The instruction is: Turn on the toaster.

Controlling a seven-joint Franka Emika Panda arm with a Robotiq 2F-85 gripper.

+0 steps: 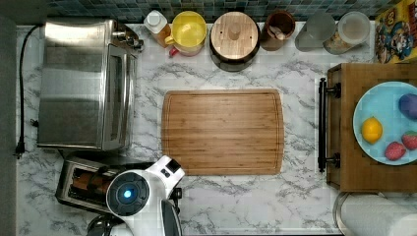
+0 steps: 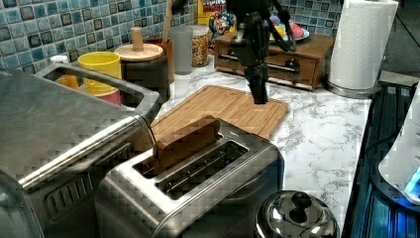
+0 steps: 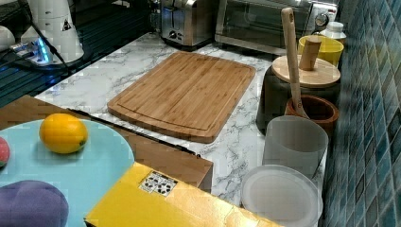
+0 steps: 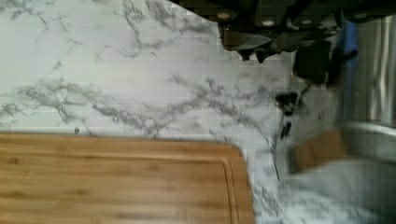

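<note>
Steel and shiny, the toaster (image 2: 198,193) sits low on the marble counter, with a slice of brown bread (image 2: 185,141) sticking up out of one slot. The gripper (image 2: 258,94) hangs in the air above it, off past the short end that is closest to the wooden board (image 1: 222,132). The gripper is all but closed.

In the top view, the toaster (image 1: 81,183) is long from left to right. The white wrist (image 1: 147,189) covers its right end, so most of the toaster lies below the gripper and toward the top view's left.

The push-down lever is probably on that short end, but I cannot make it out. The gripper should come down beside that end and not on top of the slots. There is one arm, so it must do the job.
</note>
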